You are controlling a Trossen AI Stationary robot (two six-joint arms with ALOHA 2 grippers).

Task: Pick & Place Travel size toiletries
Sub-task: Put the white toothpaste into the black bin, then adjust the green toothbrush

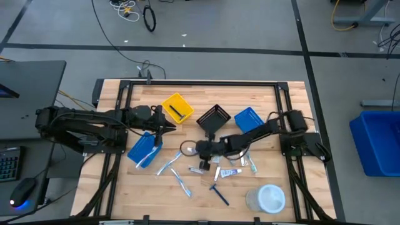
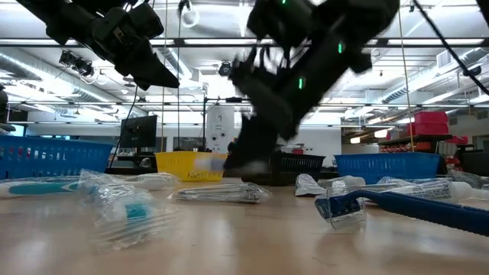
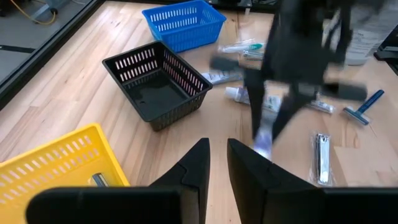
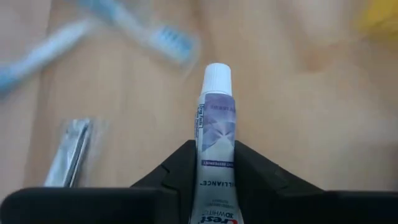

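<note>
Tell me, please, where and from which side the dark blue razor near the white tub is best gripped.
Judging by its pose, grip the razor across the middle of its slim handle, coming straight down from above. It lies flat and apart from the white tub; the wider head at one end looks harder to pinch.

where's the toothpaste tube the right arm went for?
The toothpaste tube is clamped between the right gripper's fingers, cap pointing outward, above the table's middle in the high view, just in front of the black bin.
</note>
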